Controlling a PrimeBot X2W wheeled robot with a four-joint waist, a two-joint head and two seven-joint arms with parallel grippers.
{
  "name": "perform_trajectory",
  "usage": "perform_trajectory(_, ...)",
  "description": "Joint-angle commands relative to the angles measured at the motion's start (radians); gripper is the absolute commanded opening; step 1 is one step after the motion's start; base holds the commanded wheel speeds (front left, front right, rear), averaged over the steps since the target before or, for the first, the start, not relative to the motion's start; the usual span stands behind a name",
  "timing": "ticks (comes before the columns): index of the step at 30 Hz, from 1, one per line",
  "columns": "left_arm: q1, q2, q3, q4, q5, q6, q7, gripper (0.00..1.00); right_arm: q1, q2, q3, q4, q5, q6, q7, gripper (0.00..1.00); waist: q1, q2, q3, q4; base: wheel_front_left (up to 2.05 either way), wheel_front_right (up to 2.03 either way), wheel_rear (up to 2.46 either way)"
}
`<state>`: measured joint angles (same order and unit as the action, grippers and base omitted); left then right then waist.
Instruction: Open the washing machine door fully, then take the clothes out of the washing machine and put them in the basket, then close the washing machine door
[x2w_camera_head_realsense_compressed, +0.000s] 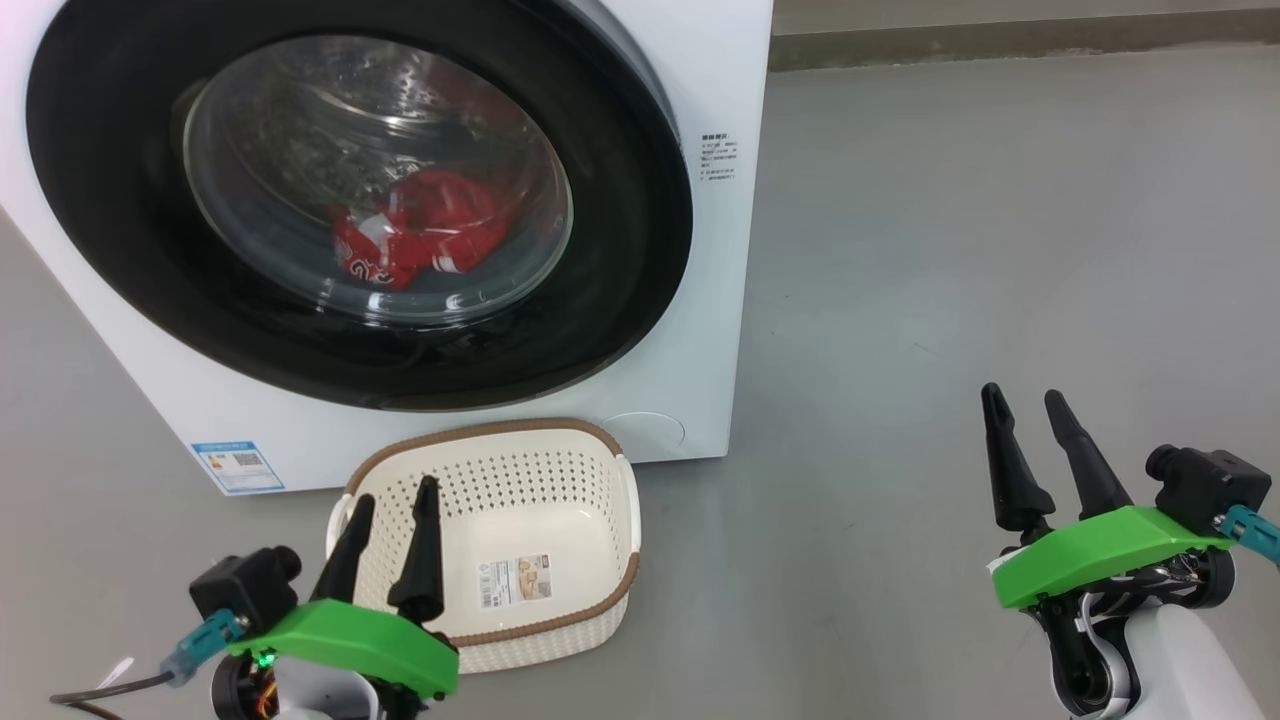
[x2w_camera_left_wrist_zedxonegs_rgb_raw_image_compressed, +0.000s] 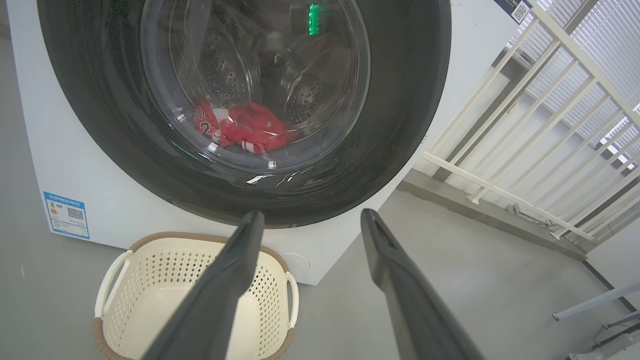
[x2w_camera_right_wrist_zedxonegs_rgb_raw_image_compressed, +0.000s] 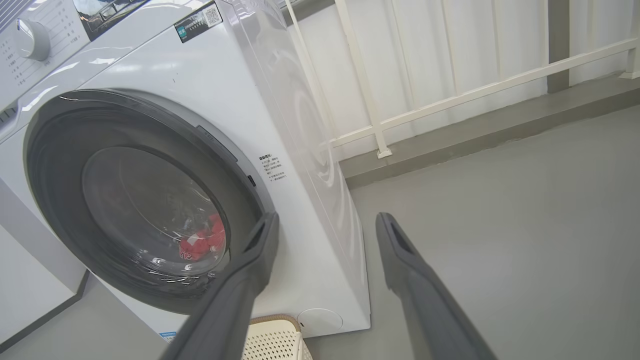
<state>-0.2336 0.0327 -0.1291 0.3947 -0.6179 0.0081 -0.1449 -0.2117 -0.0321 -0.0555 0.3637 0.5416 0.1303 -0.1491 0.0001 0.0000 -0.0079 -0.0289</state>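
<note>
- Washing machine door (x2w_camera_head_realsense_compressed: 630, 230), looking shut on the washing machine (x2w_camera_head_realsense_compressed: 720, 90): stiff, glossy, likely slippery; probably best hooked at its right rim.
- Red clothes (x2w_camera_head_realsense_compressed: 420, 235) inside the machine: soft, light, easily pinched.
- Basket (x2w_camera_head_realsense_compressed: 480, 430) just before the machine.
- Left gripper (x2w_camera_head_realsense_compressed: 397, 489) and right gripper (x2w_camera_head_realsense_compressed: 1022, 392): fingers apart, holding nothing.

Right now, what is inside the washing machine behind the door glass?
Red clothes lie at the bottom of the perforated steel drum, seen through the door glass. Anything beneath them is hidden.
</note>
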Motion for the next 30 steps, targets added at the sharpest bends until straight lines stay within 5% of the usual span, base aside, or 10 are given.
perform_trajectory(1, -0.051, 0.016, 0.016, -0.017, 0.038, 0.006, -0.018, 1.00, -0.052, -0.012, 0.013, -0.031, -0.039, 0.000, -0.015, 1.00, -0.0001, 0.0000, 0.000, 0.001, 0.00, 0.00, 0.00)
perform_trajectory(30, -0.118, 0.018, -0.002, 0.000, 0.359, 0.050, -0.100, 1.00, -0.113, -0.017, 0.026, -0.025, -0.383, 0.000, -0.096, 1.00, -0.0001, 0.0000, -0.006, 0.009, 0.00, 0.00, 0.00)
